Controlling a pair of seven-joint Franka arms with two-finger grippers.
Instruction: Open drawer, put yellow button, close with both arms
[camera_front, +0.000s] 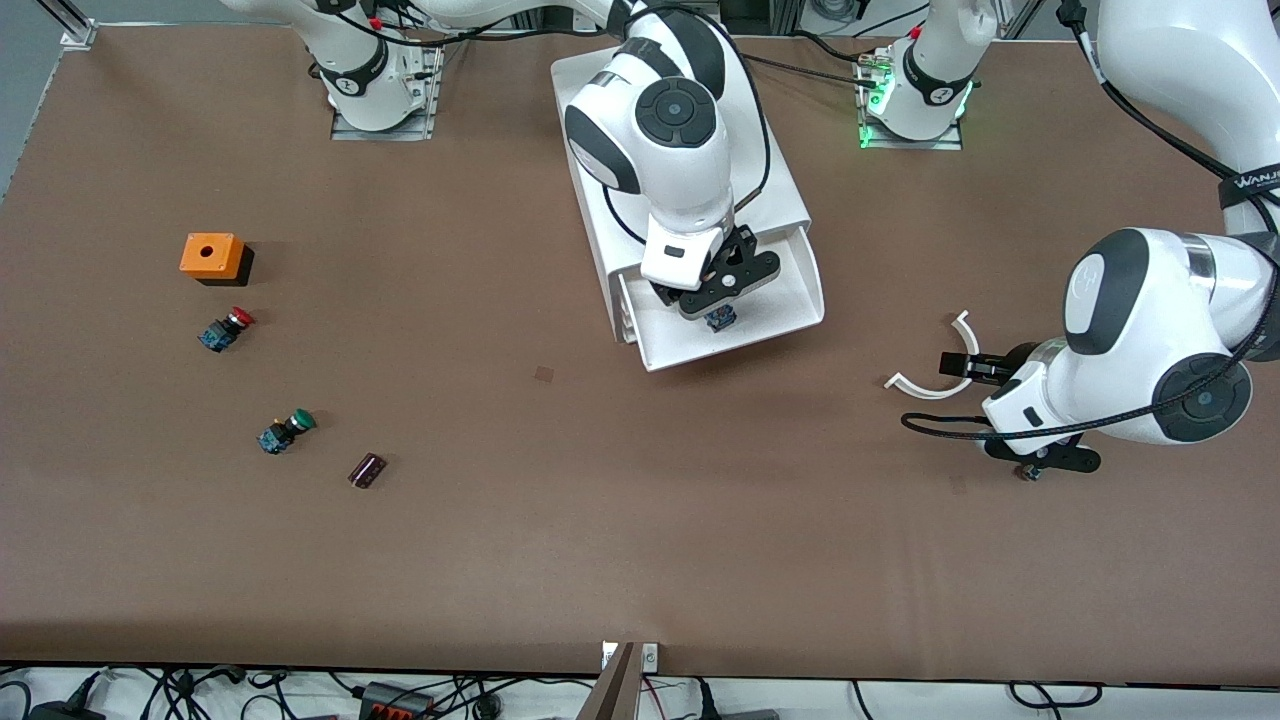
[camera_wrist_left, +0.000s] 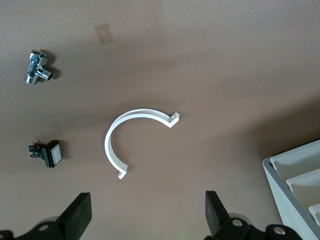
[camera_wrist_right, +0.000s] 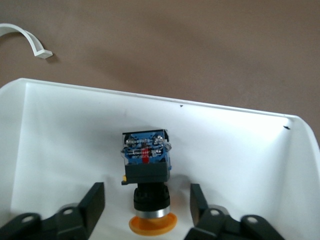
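The top drawer (camera_front: 745, 345) of the white cabinet (camera_front: 785, 195) stands pulled out toward the front camera. The yellow button (camera_front: 719, 319) lies on its side on the drawer floor. In the right wrist view its blue-black body (camera_wrist_right: 145, 155) points at the drawer's front wall (camera_wrist_right: 150, 100), and its yellow cap sits between my fingers. My right gripper (camera_front: 715, 303) (camera_wrist_right: 146, 200) is in the drawer, open, with a gap on each side of the button. My left gripper (camera_front: 970, 367) (camera_wrist_left: 148, 212) is open and empty, up over a white C-shaped clip (camera_front: 915, 389) (camera_wrist_left: 112, 132).
An orange box (camera_front: 212, 257), a red-capped switch (camera_front: 226, 329), a green-capped switch (camera_front: 286, 430) and a small dark part (camera_front: 367, 470) lie toward the right arm's end. A chrome fitting (camera_wrist_left: 37, 67) and a square white-faced switch (camera_wrist_left: 47, 152) lie beside the clip.
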